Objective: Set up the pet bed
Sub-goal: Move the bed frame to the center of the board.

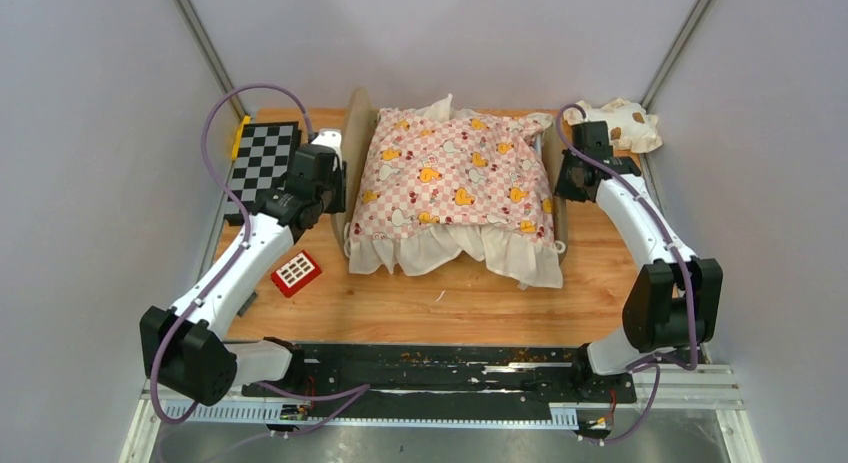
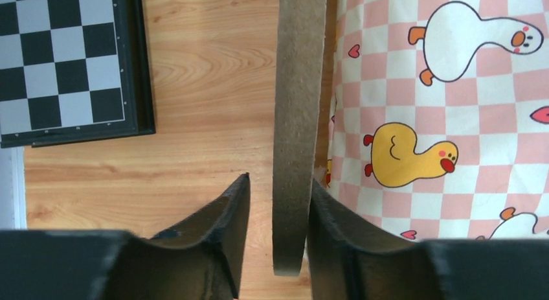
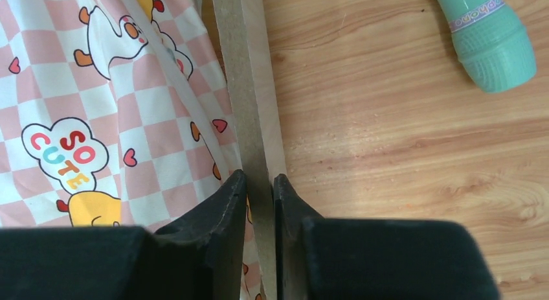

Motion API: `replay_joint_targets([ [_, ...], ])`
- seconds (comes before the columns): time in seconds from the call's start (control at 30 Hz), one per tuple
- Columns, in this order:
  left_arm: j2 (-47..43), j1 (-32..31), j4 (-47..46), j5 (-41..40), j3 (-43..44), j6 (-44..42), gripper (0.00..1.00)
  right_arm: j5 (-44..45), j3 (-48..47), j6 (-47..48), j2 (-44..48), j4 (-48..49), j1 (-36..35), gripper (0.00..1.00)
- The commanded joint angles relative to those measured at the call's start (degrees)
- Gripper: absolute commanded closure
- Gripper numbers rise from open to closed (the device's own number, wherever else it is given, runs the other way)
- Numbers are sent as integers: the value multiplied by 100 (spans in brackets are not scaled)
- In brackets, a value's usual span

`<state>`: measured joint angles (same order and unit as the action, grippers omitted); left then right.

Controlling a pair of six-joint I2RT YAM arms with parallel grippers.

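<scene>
The pet bed (image 1: pixel 357 133) stands mid-table, and only its wooden end boards show. A pink checkered duck-print cushion (image 1: pixel 455 173) covers its base. My left gripper (image 1: pixel 335 188) straddles the left end board (image 2: pixel 298 86). In the left wrist view this gripper (image 2: pixel 280 183) is open: one finger lies against the cushion side of the board, and the other stands apart from it. My right gripper (image 1: pixel 562 178) is at the right end board (image 3: pixel 249 86). In the right wrist view it (image 3: pixel 259 177) is shut on that board, beside the cushion (image 3: pixel 116 86).
A black-and-white chessboard (image 1: pixel 262 163) lies at the back left and also shows in the left wrist view (image 2: pixel 65 60). A small red toy (image 1: pixel 296 273) lies front left. A cream brown-spotted pillow (image 1: pixel 622 123) lies at the back right corner. A green cylinder (image 3: pixel 489 41) lies right of the bed.
</scene>
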<state>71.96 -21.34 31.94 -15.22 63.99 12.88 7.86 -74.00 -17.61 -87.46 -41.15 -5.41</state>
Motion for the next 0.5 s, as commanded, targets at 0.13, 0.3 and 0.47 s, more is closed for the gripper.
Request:
replay_joint_targets([
  [0.13,-450,12,-227,397,-145,138,76,-110,-1044,593,-820,859,93,96],
  [0.3,-539,7,-235,931,-239,255,90,-41,-1639,827,-1256,733,128,96],
  [0.47,-844,5,-150,1040,-323,343,78,87,-1437,830,-1062,780,137,77],
])
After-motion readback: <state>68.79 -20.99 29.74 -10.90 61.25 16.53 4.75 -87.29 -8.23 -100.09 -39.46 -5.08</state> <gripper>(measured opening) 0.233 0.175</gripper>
